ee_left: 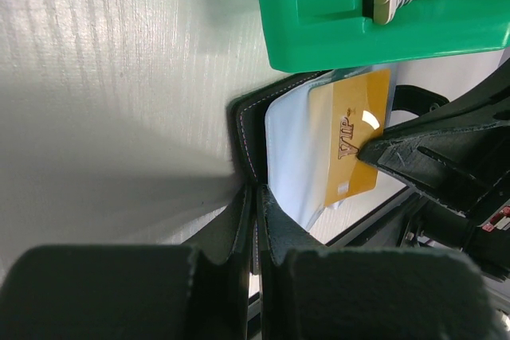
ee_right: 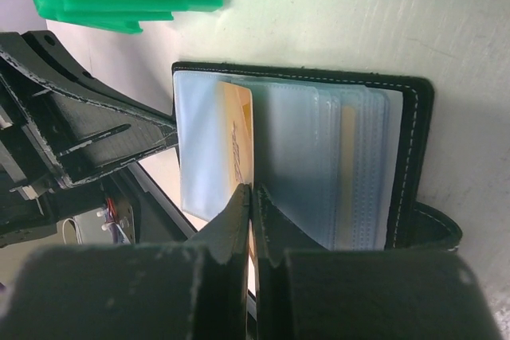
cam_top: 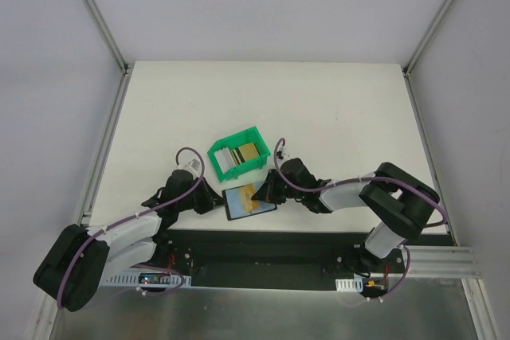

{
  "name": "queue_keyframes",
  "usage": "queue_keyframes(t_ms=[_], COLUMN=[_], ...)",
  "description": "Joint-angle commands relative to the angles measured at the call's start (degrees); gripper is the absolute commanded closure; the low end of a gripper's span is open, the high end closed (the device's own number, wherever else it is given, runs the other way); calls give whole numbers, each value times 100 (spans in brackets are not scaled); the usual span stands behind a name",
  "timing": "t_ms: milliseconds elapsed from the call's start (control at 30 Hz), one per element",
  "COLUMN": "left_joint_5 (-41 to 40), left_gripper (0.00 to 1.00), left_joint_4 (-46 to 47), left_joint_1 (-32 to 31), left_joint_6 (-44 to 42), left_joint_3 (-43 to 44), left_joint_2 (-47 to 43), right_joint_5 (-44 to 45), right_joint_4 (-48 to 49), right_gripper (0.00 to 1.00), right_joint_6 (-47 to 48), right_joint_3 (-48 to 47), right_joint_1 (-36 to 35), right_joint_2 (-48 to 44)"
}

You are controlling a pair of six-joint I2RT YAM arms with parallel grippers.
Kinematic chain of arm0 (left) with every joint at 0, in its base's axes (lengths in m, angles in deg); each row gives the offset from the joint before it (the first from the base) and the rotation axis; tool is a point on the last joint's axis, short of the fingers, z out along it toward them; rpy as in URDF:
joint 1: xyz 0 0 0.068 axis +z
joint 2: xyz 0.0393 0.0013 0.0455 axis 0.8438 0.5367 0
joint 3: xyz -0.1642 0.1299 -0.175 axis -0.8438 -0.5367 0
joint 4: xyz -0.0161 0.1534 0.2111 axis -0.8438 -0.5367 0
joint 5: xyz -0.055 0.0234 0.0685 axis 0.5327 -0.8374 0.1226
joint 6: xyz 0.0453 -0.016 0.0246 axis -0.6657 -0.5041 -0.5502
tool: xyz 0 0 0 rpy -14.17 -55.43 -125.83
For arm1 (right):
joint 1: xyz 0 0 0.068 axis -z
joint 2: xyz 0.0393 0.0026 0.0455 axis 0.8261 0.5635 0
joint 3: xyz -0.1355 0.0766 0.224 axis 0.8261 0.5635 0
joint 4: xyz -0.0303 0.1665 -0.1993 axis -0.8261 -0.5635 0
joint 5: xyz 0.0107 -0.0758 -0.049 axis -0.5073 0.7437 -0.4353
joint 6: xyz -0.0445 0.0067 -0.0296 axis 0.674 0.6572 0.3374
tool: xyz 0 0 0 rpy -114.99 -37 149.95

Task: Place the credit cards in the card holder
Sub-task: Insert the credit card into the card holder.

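A gold card (ee_left: 351,137) lies on the open card holder (ee_right: 414,141). It rests on the see-through pockets (ee_right: 303,149) and sits a bit crooked. It looks only partly tucked in, and I cannot tell how far it has gone into a pocket. The card holder lies flat on the white desk (cam_top: 319,117), just in front of the green bin (ee_left: 335,21).

The right tool (ee_right: 251,193) has its two fingers pressed together, and its tip is on the gold card. It looks like it is pinching the card, not just pushing it. The left tool (ee_left: 255,197) also has its fingers together. Its tip is at the edge of the card holder, on the other side, and I think it is keeping the holder in place.

More cards (cam_top: 239,154) stand in the green bin, so most of the job is not done.

Things could go wrong here. The card might slide over the top of a pocket if the tip pushes too flat. A hard push could bend the card. If the left tool slips off, the holder could scoot away or flip shut.
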Motion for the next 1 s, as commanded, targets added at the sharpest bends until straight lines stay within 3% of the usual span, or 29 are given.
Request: queue_keyframes(t_ms=[0,300,400,500,633,967], left_joint_5=[-229,-256,-238,-256,-265,-265], left_gripper=[100,100,100,100,100,100], left_joint_4=[-810,-802,-810,-802,-802,-802], left_joint_1=[52,52,52,52,52,52], left_joint_6=[-223,-214,-206,-188,-214,-232], left_joint_3=[-180,-163,-163,-189,-189,-162], left_joint_2=[101,101,101,92,101,154], right_joint_5=[317,835,1169,1643,1759,1609], right_joint_4=[-146,-1032,-1453,-2192,-2431,-2580], right_gripper=[100,90,68,59,55,57], right_joint_6=[-12,-74,154,427,603,893], right_joint_3=[-48,-258,-320,-496,-531,-979], right_joint_1=[-81,-319,-284,-275,-301,-573], right_joint_2=[195,-41,-296,-612,-868,-622])
